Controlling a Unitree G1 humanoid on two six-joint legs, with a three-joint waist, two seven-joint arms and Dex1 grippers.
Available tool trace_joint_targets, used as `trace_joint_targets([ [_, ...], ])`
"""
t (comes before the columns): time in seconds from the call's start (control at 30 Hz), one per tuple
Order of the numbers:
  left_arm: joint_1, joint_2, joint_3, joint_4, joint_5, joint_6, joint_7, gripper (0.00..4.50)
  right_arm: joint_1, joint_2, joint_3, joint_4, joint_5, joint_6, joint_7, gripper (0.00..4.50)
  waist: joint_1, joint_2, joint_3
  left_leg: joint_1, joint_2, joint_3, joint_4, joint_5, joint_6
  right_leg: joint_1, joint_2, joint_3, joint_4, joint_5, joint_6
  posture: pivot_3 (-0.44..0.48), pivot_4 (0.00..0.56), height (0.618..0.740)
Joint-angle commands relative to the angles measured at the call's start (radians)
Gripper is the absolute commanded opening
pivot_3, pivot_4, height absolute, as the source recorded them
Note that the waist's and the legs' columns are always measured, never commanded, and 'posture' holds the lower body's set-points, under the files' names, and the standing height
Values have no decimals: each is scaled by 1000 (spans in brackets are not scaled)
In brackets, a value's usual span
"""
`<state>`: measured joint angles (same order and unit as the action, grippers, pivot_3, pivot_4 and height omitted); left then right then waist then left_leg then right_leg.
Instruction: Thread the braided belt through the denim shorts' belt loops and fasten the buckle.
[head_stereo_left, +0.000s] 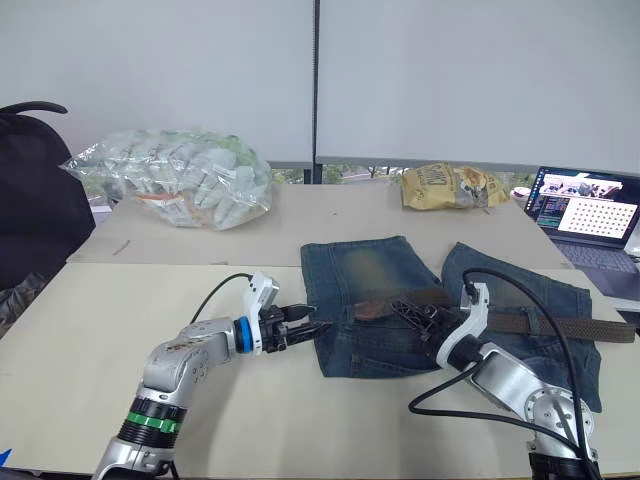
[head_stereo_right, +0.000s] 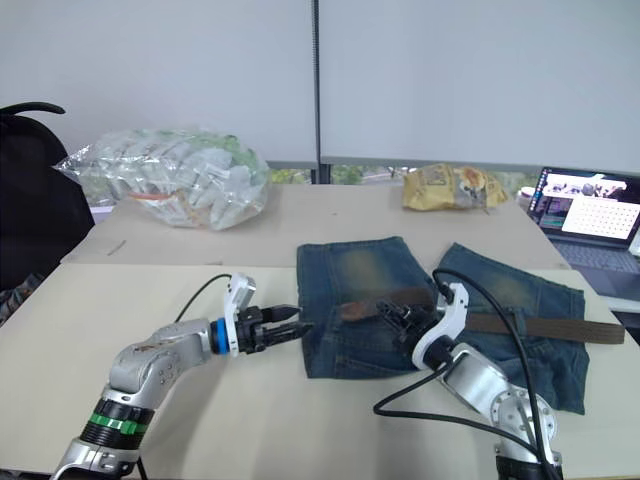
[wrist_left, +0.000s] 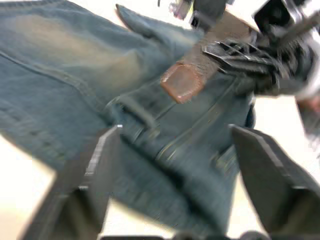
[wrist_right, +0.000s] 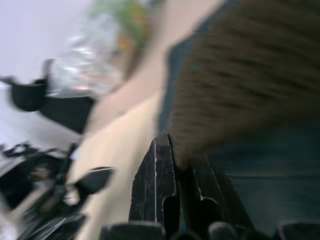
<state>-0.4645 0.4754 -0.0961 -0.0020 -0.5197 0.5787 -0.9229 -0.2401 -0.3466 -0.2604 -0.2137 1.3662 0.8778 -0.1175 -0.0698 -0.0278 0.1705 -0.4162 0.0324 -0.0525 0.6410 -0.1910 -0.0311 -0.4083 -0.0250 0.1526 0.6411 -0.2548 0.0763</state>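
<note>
Belt (head_stereo_left: 560, 325) lies across our shorts (head_stereo_left: 370, 300); our right gripper (head_stereo_left: 420, 318) pinches it, left gripper (head_stereo_left: 305, 328) gapes wide at the waistband edge.

I see blue denim shorts (head_stereo_left: 372, 300) with faded yellowish patches on both legs. Across them lies a dark brown braided belt (head_stereo_left: 560, 325) with a reddish-brown tip

Office or lab – laptop (head_stereo_left: 585, 220), plain tables (head_stereo_left: 90, 330), partitions (head_stereo_left: 160, 70).
</note>
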Motion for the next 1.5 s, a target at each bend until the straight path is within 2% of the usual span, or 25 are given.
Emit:
trace_joint_targets([
  [0.03, -32, 24, -7, -2, 49, -96, -56, 3733, -44, -2, 11, 29, -44, 14, -45, 0, 0, 0, 0, 0, 0, 0, 0, 0, 0, 0, 0, 0, 0, 0, 0, 0, 150, 740],
  [0.43, -37, 8, 13, -2, 53, -82, -37, 3733, -128, 84, 56, 106, -164, 15, -38, 0, -2, 0, 0, 0, 1, 0, 0, 0, 0, 0, 0, 0, 0, 0, 1, 0, 150, 740],
  [0.6, -40, -33, 52, 40, 24, -39, 21, 3733, -175, 207, 120, 132, -212, 19, -43, 0, -11, 0, 0, 0, 1, 0, 0, 0, 0, -1, 1, 0, 1, 0, 0, 0, 150, 740],
  [0.77, -56, -51, 82, 101, 33, -23, 53, 3733, -183, 270, 178, 164, -304, 17, -14, 0, -24, 0, 0, -3, 2, -1, 0, 0, 0, -4, 2, 0, 3, 0, 0, 0, 150, 740],
  [0.9, -45, -57, 105, 119, 24, -5, 63, 3733, -183, 342, 147, 187, -292, -3, 15, 0, -32, -1, -1, -3, 2, -1, 0, 0, 0, -5, 2, 0, 3, 1, 0, 0, 150, 740],
  [1.03, -36, -77, 160, 149, -1, 20, 97, 3733, -183, 413, 65, 201, -197, -6, 57, 0, -39, -1, -1, -5, 4, -1, 0, 0, 0, -10, 4, 0, 7, 2, -2, 0, 150, 740],
  [1.4, -16, -174, 218, 105, -129, 186, 152, 3733, -173, 412, 41, 173, -156, 32, 126, 0, -45, -1, 0, -9, 3, -1, 0, 0, 0, -14, 3, 0, 7, 2, -3, 0, 150, 740],
  [1.5, -26, -185, 237, 108, -157, 201, 163, 2886, -176, 410, 41, 173, -164, 27, 129, 0, -46, -1, 0, -8, 3, -1, 0, 0, 0, -13, 3, 0, 7, 2, -2, 0, 150, 740],
])
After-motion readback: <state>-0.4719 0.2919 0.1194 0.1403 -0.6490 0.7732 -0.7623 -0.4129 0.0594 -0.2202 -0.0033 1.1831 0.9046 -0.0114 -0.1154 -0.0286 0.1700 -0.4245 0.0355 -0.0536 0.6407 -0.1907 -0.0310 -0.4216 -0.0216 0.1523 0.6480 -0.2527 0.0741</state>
